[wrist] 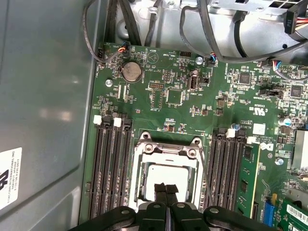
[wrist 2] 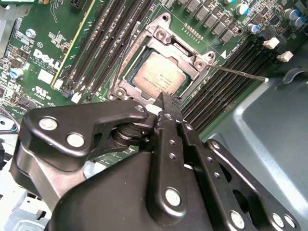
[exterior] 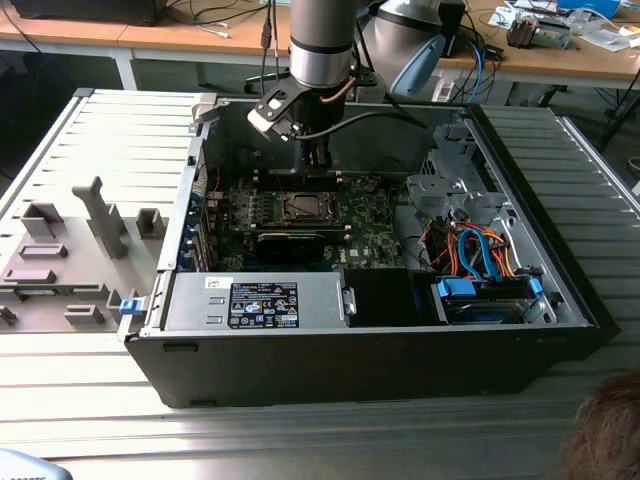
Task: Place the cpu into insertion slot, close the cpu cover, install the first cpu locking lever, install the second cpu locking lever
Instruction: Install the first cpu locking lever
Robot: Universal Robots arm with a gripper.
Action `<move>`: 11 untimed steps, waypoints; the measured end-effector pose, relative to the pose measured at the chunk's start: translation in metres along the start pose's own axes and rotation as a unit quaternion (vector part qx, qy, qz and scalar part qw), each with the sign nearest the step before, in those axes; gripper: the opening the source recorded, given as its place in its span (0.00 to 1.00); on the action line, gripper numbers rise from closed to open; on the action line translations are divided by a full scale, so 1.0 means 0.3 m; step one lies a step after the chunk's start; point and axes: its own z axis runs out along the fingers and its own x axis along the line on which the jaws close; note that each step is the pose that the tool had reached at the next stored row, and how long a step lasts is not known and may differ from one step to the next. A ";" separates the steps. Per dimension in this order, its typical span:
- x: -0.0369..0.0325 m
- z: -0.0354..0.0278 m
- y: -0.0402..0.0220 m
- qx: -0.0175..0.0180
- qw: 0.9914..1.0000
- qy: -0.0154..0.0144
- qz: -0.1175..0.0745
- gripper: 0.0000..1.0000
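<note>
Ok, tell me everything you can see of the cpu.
The cpu is a small flat square chip with a pale silver-beige, metallic-looking face bearing faint print. It lies level in the insertion slot, with the cpu cover, a grey metal frame, around its edges. The gripper, fingers shut, hangs at one edge; contact cannot be told.

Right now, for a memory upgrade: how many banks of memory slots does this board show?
2. One bank lies beside the insertion slot, the other bank on its opposite side; the tool hides their ends.
</note>
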 end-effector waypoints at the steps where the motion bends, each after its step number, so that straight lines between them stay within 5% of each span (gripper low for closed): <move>1: 0.000 0.000 0.000 0.000 1.000 0.000 -0.002 0.11; 11: 0.000 0.000 0.000 0.000 1.000 0.000 -0.012 0.11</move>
